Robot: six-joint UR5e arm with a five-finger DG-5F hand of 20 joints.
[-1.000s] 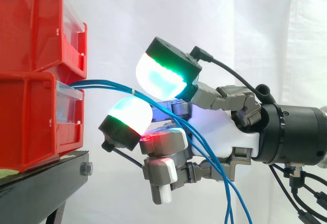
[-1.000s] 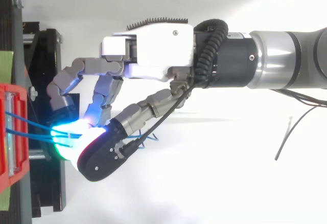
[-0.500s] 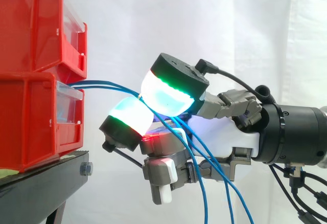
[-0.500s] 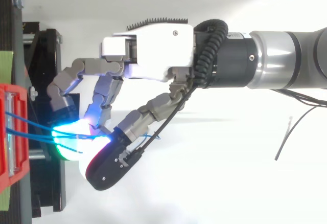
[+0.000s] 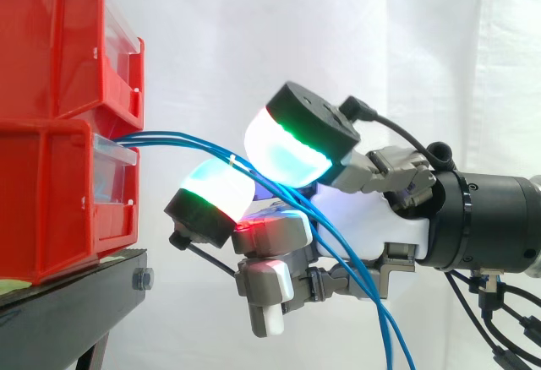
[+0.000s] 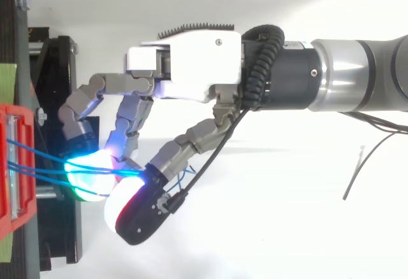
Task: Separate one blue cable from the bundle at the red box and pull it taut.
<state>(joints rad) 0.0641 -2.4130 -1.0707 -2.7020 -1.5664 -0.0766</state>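
The blue cables (image 5: 161, 138) leave the front of the lower red box (image 5: 59, 201) at the left of the side view. They run rightward as a close bundle, pass a small white tie (image 5: 232, 160), then bend down towards the lower right edge of the frame. Their long axis is therefore left to right near the box and steeply downward beyond the hand (image 5: 406, 231). The sagging arc tells us they are not taut.

The hand sits right of the box, its fingers curled round the bundle. In the side view the strands thread between an upper glowing pad (image 5: 287, 155) and a lower one (image 5: 218, 191). In the top view they run from the box (image 6: 13, 116) straight into the meeting of the two pads, below the palm (image 6: 191, 62). Several strands go through the gap together, so we judge that no single cable is separated yet. We cannot tell how firmly the pads press.

The pull would need to go rightward, away from the box, along the cables' own line.

The box rests on a black stand (image 5: 68, 302) before a white curtain (image 5: 254, 32).
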